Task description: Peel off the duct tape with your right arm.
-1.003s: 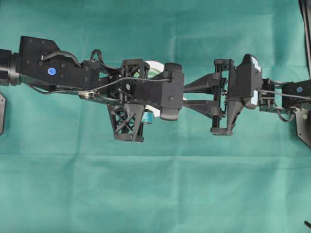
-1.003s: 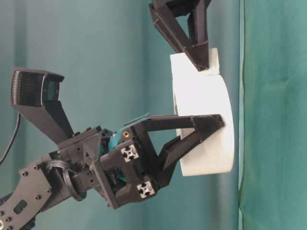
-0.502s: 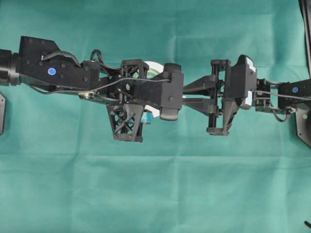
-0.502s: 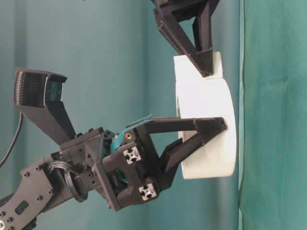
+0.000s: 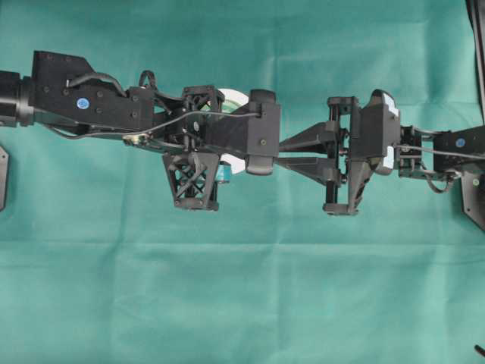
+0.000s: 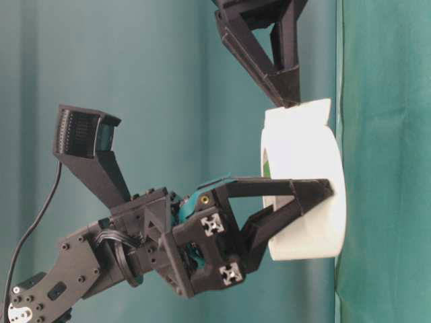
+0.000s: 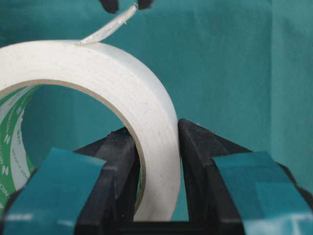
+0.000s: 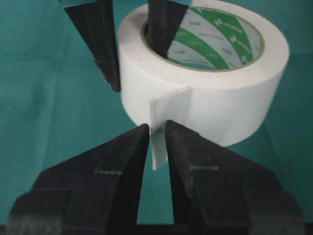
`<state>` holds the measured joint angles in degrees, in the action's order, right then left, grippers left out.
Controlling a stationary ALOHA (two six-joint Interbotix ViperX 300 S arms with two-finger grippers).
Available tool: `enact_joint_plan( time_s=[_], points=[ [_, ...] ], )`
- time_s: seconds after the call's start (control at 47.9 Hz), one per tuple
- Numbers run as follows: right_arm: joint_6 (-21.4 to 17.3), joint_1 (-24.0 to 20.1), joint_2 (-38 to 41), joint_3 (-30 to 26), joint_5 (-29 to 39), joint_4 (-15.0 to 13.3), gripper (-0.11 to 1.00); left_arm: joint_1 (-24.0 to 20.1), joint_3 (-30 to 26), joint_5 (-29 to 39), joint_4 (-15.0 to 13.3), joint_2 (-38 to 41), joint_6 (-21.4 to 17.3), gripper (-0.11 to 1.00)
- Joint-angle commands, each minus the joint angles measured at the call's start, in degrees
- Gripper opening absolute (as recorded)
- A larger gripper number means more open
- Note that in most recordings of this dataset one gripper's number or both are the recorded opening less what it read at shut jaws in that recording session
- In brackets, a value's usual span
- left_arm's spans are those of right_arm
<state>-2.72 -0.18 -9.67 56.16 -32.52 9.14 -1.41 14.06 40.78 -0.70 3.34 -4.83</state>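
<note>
With our left fingers (image 7: 159,166) clamping the wall of the wide cream paper tape roll (image 8: 205,83) above the green-clothed counter (image 5: 242,303), our right fingers (image 8: 157,134) are slightly open around its loose strip (image 8: 164,125), risking slipping off.

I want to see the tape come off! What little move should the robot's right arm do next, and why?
Probably close the right gripper gently on the duct tape. Its fingertips look slightly open around the loose strip end, and the left gripper clamps the roll's wall, so pulling should then peel it.
</note>
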Motion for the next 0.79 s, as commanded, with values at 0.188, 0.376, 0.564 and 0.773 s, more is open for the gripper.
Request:
enact_joint_plan(
  time_s=[0.188,0.376,0.564,0.773],
  points=[
    [-0.1,-0.2,-0.3,-1.2,-0.6,0.3,-0.05,1.5,-1.9,-0.6,0.1,-1.7,-0.1,0.21],
    [-0.1,-0.1,-0.3,-1.0,-0.9,0.8,-0.05,2.5,-2.3,-0.6,0.1,-1.7,-0.1,0.21],
    [-0.1,0.4,-0.3,-0.8,-0.8,1.9,-0.05,3.4,-3.0,-0.6,0.1,-1.7,-0.2,0.21],
    [0.0,1.7,-0.3,-0.5,-0.9,1.9,-0.05,4.1,-3.3,-0.6,0.1,-1.7,-0.2,0.21]
  ],
)
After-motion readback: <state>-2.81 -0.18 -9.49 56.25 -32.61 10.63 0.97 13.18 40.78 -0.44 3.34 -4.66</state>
